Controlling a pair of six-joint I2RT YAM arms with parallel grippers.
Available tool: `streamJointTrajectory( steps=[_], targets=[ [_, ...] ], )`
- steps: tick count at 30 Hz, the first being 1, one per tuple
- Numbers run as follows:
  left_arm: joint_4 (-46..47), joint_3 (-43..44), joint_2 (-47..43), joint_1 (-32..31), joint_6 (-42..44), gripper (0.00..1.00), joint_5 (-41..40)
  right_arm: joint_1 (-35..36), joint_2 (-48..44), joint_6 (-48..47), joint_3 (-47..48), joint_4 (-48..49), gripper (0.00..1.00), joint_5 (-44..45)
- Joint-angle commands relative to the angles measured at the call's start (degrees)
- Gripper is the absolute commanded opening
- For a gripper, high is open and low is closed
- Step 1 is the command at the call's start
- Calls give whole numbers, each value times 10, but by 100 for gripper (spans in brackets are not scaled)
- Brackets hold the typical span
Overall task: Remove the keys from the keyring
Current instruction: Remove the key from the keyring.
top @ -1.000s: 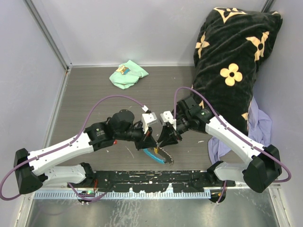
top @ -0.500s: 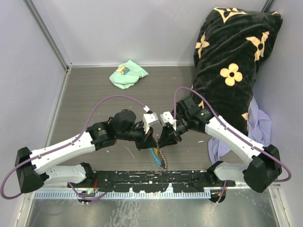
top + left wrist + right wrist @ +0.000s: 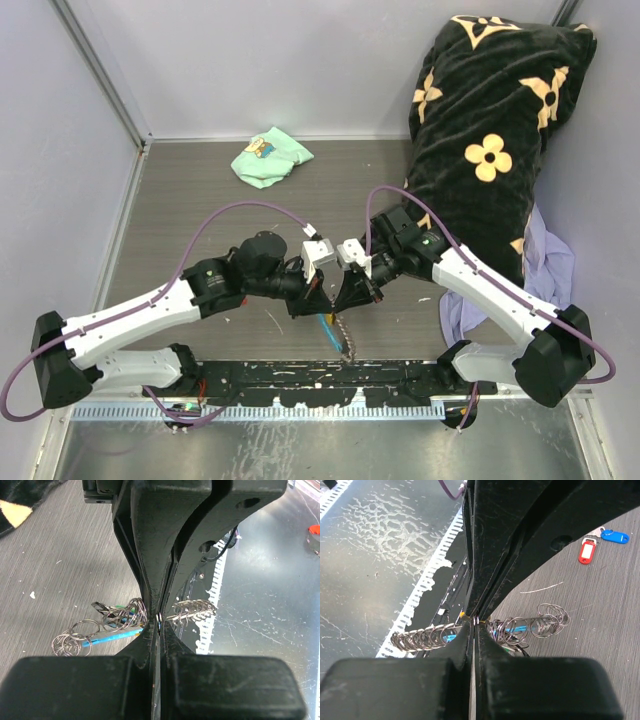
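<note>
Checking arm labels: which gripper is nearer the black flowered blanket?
Right. The right gripper sits left of the blanket; the left gripper sits farther left, just beyond the right one.

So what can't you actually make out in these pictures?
Top view: the left hand and right hand meet over the keyring, covering their grip.
Left wrist view: shut fingers hide which loop is pinched; a green tag sits half behind rings.
Right wrist view: fingers block the tangle's middle, so keys still attached can't be counted. The red tag and blue tag lying apart show keys too small to read.
</note>
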Motion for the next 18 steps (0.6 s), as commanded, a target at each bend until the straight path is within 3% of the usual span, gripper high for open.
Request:
streamJointTrajectory(
  steps=[1, 3, 7, 11, 18],
  targets=[
    [69, 5, -32, 7, -13, 0, 0, 7, -8, -13, 23, -12, 1, -11],
    [93, -15, -49, 9, -27, 4, -8, -1, -8, -12, 26, -14, 1, -25],
    [182, -81, -105, 9, -64, 21, -35, -20, -10, -4, 32, -15, 1, -57],
    [327, -194, -187, 9, -113, 47, -78, -39, -9, 9, 31, -7, 1, -88],
    [553, -320, -226, 8, -180, 56, -128, -61, -1, 58, 20, 36, 1, -120]
  ],
)
